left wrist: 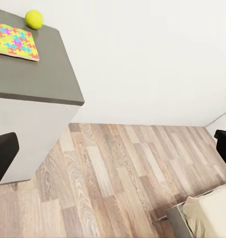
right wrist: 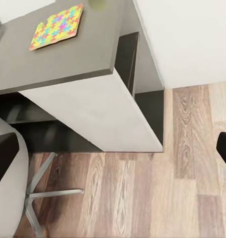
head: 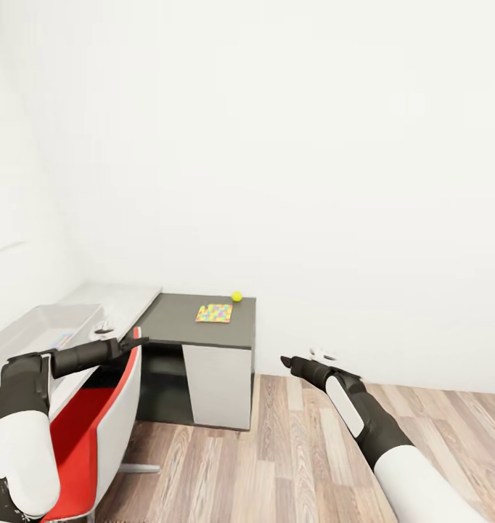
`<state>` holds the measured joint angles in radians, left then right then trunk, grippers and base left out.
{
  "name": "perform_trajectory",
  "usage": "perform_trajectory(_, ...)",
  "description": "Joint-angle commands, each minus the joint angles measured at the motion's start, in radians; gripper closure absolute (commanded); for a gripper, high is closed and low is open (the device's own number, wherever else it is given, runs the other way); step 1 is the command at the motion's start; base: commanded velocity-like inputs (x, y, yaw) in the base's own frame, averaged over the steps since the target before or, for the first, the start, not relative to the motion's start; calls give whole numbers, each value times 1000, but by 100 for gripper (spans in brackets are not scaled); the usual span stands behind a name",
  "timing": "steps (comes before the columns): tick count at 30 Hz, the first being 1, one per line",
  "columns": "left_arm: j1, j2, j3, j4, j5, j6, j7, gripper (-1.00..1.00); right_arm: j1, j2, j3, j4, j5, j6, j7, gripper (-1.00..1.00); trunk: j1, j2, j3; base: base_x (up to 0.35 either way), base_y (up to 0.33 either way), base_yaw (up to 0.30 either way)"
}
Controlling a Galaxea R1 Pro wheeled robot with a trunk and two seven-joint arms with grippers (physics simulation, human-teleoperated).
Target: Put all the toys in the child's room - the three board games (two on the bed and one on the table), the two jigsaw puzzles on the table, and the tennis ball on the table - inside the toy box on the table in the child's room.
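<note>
Red moulded chair [head: 84, 436] nearest; both fingers apart, empty; flat square jigsaw puzzle [head: 214, 313], round tennis ball [head: 236, 296] on matte dark table [head: 175, 327].

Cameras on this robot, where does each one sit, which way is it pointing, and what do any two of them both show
Head view: on the head, looking forward and down at the table, red chair; both arms, left gripper, right gripper.
Left wrist view: on the left arm, facing the dark desk corner, floor, bed; dark fingertips at the edges.
Right wrist view: on the right arm, facing the desk front and chair base; fingertips.
Shared: all three show the jigsaw puzzle.
</note>
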<state>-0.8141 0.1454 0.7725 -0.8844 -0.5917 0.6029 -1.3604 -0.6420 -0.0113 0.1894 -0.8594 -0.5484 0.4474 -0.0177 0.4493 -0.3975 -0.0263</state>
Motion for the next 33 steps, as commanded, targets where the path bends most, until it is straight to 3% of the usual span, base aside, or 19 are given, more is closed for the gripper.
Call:
perform_trajectory(1, -2, -2, 4, -1, -10, 11, -9, -100, -1, -1, 2, -1, -4, 4, -2, -100, 1, -2, -2, 0, -25, 142)
perform_trajectory(16, 0, -7, 2, -1, -12, 11, -5, -100, -1, -1, 2, -1, -4, 4, 0, -100, 1, -2, -2, 0, -64, 37)
perform_trajectory(25, 0, -7, 2, -1, -13, 11, -5, -100, -1, -1, 2, -1, -4, 4, -2, -100, 1, -2, -2, 0, -37, 225)
perform_trajectory(33, 1, -7, 2, -1, -13, 11, -4, -100, -1, -1, 2, -1, -4, 4, -1, -100, 1, -2, -2, -14, -2, 60)
